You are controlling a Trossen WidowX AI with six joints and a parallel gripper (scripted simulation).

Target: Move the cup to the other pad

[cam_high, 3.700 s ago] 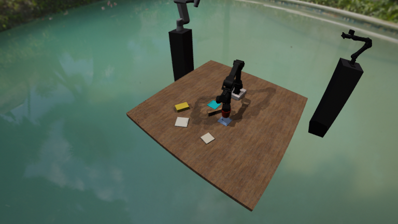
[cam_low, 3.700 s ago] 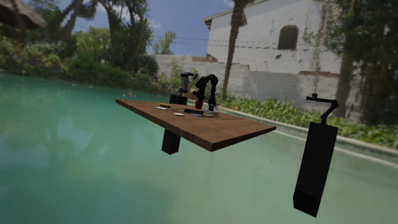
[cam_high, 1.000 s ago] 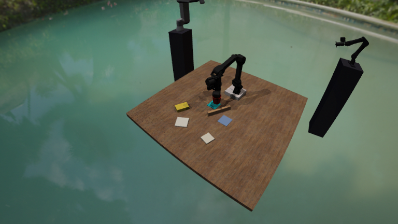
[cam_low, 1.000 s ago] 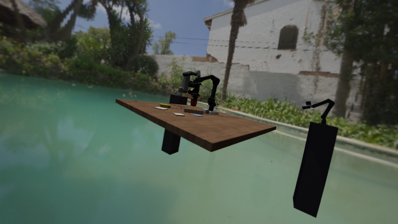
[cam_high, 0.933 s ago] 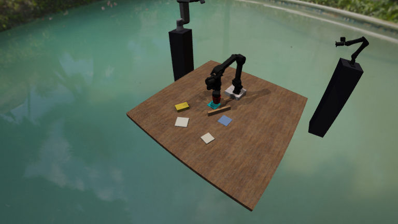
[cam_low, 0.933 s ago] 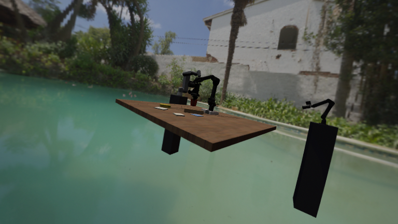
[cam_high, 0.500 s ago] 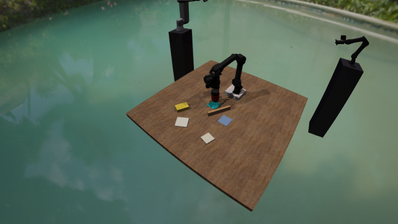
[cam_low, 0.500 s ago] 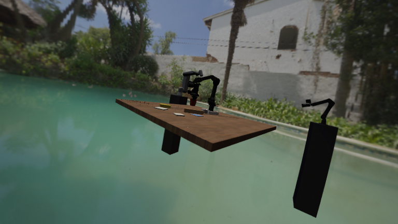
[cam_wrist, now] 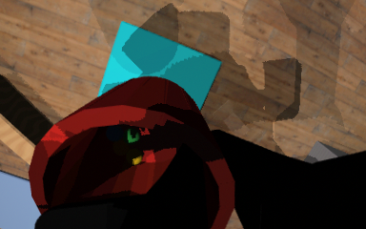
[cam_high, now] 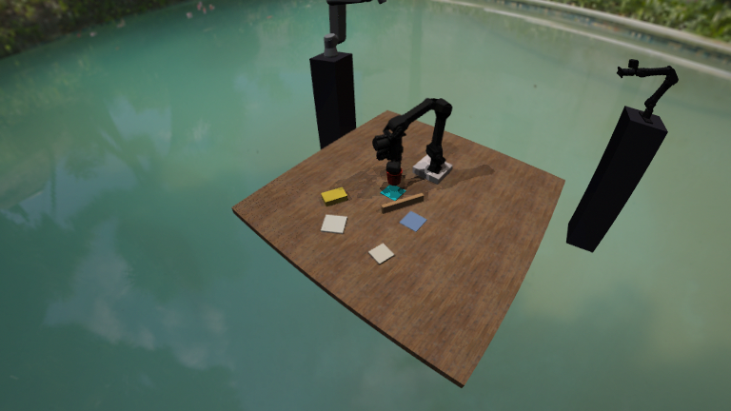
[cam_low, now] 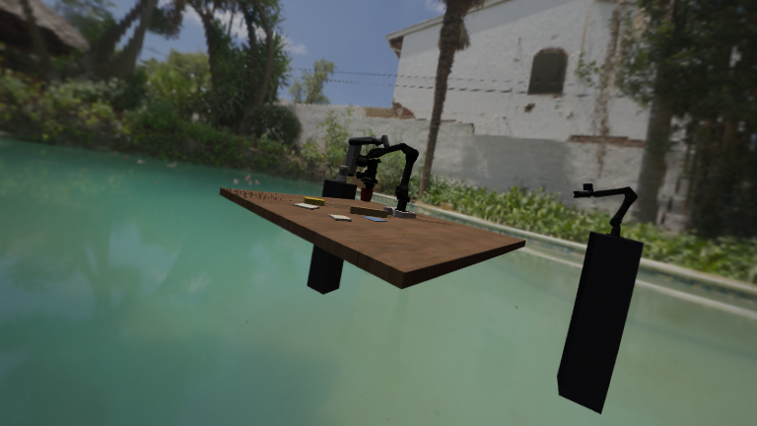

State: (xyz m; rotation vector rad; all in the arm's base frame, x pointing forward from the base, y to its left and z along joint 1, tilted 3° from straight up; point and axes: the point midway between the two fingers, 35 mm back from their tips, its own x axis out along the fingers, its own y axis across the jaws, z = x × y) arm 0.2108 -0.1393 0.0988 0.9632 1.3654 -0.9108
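The red cup (cam_high: 394,177) (cam_low: 366,194) (cam_wrist: 152,93) is held off the table, near the cyan pad (cam_high: 392,192) (cam_wrist: 191,72). It covers the pad's near edge in the wrist view. My gripper (cam_high: 394,167) (cam_low: 367,183) is shut on the cup at its rim. Inside the cup show a green marble (cam_wrist: 132,135), a yellow marble (cam_wrist: 137,160) and a dim blue one (cam_wrist: 114,133); the rest of the inside is dark. The blue pad (cam_high: 412,221) (cam_low: 375,219) (cam_wrist: 11,200) bears nothing. The cyan pad is hidden in the exterior view.
A wooden bar (cam_high: 403,203) (cam_low: 368,211) (cam_wrist: 14,140) stands between the two pads. A yellow block (cam_high: 334,196) (cam_low: 313,200) and two whitish tiles (cam_high: 334,224) (cam_high: 381,253) lie on the table. The arm's pale base (cam_high: 442,173) is close behind the cup. Two other arms stand on black pedestals off the table.
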